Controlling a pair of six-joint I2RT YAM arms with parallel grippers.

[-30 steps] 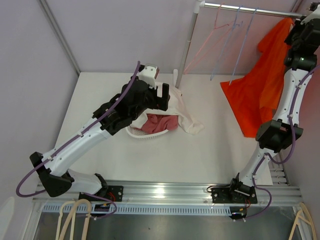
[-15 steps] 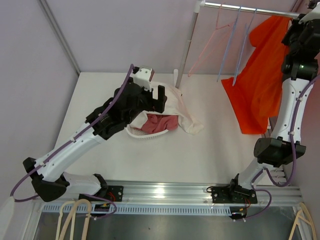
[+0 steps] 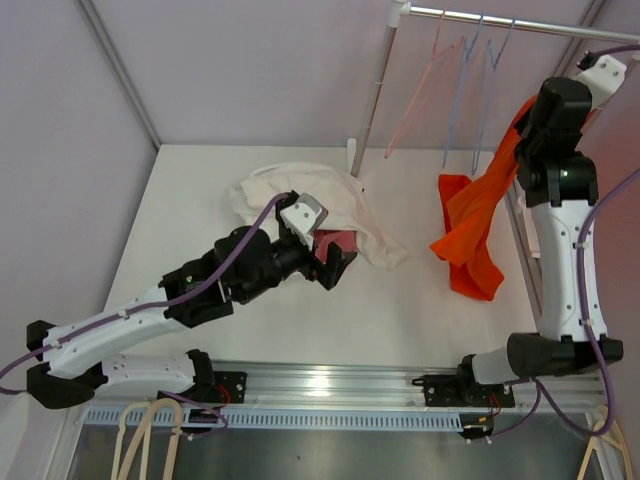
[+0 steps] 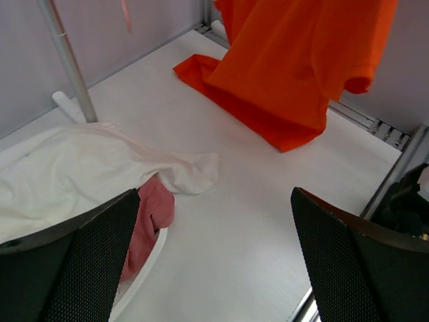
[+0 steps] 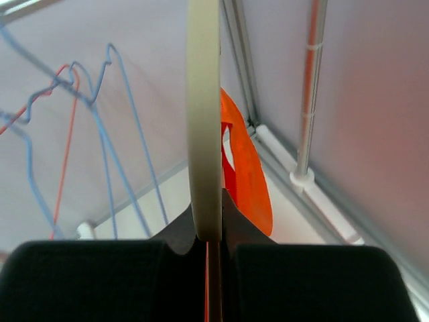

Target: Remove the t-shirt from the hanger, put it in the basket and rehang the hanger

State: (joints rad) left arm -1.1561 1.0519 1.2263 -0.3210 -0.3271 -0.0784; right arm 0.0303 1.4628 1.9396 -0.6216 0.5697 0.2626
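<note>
The orange t-shirt (image 3: pixel 470 215) hung on the cream hanger (image 5: pixel 204 134) at the right side of the surface (image 3: pixel 420 310), and its lower hem seemed to lie on it. The right hand (image 5: pixel 206 231) was closed tight on the hanger and held it high. The left hand (image 4: pixel 214 268) was wide open and held nothing; it was held up over the basket (image 4: pixel 144 275), well apart from the shirt.

I judge that the right hand should keep the hanger firm while the left hand crosses over, pinches the cloth near the collar and pulls down and sideways, so that one shoulder slips off first. A pull at the hem alone could drag the hanger out of the grip.

Pale walls (image 3: pixel 220 70) stood around the white surface. A clothes rail (image 3: pixel 500 20) carried blue wire hangers (image 3: pixel 480 80) and a pink one (image 3: pixel 420 90). A white cloth (image 3: pixel 300 195) lay over the basket, with a pink-red cloth (image 4: pixel 151 215) inside.
</note>
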